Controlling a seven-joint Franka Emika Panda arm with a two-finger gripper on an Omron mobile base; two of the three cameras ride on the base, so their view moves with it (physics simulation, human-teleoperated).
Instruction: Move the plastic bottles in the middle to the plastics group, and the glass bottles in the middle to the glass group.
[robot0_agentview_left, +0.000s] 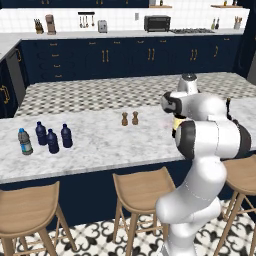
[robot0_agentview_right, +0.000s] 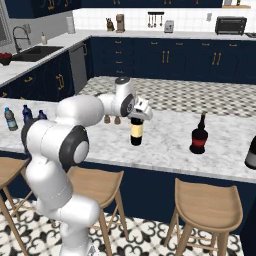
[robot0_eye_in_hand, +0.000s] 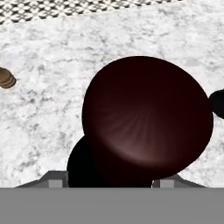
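Observation:
My gripper's fingers are wide apart, around the upper body of the glass bottle, a tall dark one with a tan-yellow label. It stands upright with its base at the marble counter. From the hand view I look straight down on its dark rounded shoulder. The glass group's squat red-labelled bottle stands to the right, apart from it. Far left, the plastics group: a clear water bottle with three navy plastic bottles close beside it.
Two small brown shakers stand mid-counter behind the held bottle; one shows in the hand view. Another dark bottle is at the counter's right edge. Wooden stools line the near side.

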